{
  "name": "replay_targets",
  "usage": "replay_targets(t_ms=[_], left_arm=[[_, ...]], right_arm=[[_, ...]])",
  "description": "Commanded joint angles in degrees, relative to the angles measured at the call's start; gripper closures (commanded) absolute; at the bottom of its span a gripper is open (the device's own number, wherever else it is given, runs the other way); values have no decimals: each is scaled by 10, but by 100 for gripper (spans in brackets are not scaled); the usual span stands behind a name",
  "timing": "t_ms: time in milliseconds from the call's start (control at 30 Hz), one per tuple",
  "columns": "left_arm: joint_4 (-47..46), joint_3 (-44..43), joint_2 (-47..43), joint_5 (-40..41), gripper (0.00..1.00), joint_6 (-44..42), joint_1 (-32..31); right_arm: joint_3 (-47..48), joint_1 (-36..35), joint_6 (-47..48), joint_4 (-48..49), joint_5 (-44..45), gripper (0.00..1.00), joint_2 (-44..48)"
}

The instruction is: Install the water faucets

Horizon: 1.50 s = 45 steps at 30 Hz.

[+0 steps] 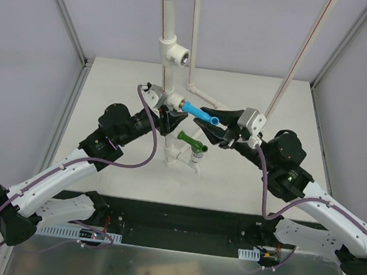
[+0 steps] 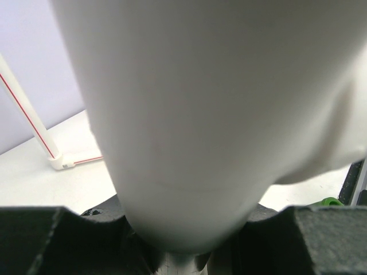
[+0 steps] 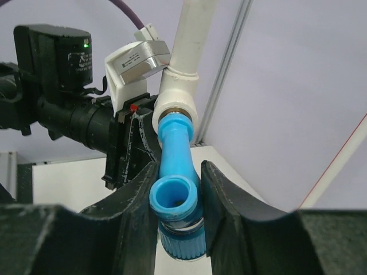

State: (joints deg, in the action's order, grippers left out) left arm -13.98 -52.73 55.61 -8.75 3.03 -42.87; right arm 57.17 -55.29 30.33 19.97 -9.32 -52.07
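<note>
My left gripper (image 1: 165, 114): pinching the tee (image 1: 173, 101) above the table's (image 1: 272, 97) middle.
My right gripper (image 3: 178, 184): clamped on the blue faucet (image 3: 176, 150) — its end sits in the tee's socket.
Green faucet (image 1: 188, 140): on a low fitting (image 1: 196, 159) — toward the near edge.
</note>
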Motion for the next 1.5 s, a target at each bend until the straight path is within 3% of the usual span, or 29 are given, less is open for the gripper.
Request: replay_targets(t_ms=[0, 667, 1067, 1300, 1467], left_arm=[[70, -3, 5, -8, 100, 99, 4], [77, -7, 17, -13, 100, 95, 3], [87, -16, 21, -11, 98, 86, 4], [89, -17, 22, -6, 98, 80, 4], [88, -19, 20, -7, 77, 74, 4]], right_arm=[[-11, 9, -152, 14, 83, 100, -7], [59, 8, -590, -92, 207, 100, -9], [73, 9, -827, -131, 207, 100, -17], [85, 9, -850, -160, 230, 100, -11], [79, 9, -826, -165, 256, 100, 1]])
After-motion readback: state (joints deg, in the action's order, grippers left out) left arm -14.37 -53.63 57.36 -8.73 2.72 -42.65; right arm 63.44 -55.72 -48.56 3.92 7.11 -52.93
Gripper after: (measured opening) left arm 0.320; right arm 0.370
